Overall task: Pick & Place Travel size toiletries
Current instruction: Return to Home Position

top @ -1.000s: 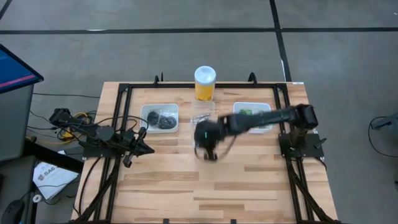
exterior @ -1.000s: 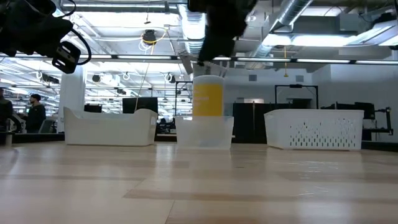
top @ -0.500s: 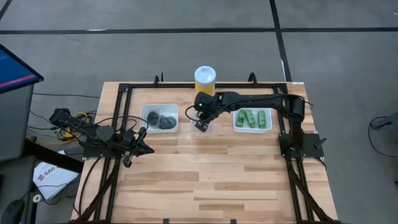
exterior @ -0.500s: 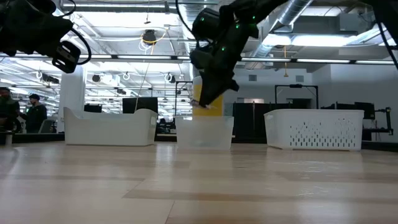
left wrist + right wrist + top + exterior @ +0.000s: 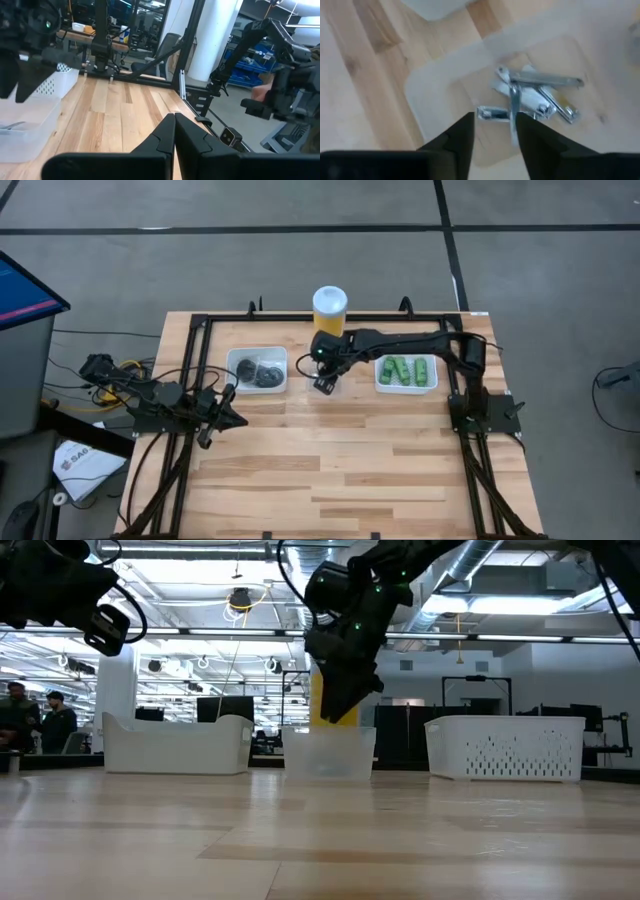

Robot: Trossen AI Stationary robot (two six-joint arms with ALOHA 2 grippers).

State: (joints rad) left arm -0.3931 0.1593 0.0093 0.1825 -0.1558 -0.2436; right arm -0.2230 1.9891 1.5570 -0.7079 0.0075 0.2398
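The front of the worktop [image 5: 320, 840] lies bare, and out on its left side the left claw [image 5: 240, 419] hangs high with its tips pressed together, holding nothing, so it poses no hazard of its own. Past the middle the right claw [image 5: 337, 712] hangs just above the clear bin [image 5: 330, 755], its fingers [image 5: 457, 140] spread and empty, pointing down at the bin's open top; whether they dip below the rim I cannot tell. The silver nail clippers [image 5: 545, 79] lie loose in a small heap on the bin's floor, right under that gap. The main danger, as I judge it, comes on the way out: if the arm swings sideways before it lifts, a finger can hook the thin wall and drag or tip the light bin, scattering the clippers over the wood. Just behind the bin stands the tall yellow cylinder [image 5: 329, 315], close enough that a backward sweep of the wrist may knock it over. To the right the arm runs along the far edge of the white tray [image 5: 379, 375] where the green bottles [image 5: 405, 370] lie, so a low retreat could clip that rim and shove it; the other white tray [image 5: 232, 370], with the dark pots [image 5: 262, 372], sits left of the bin and looks safer. Far off, people [image 5: 50, 725] stand in the room, well apart from the arms
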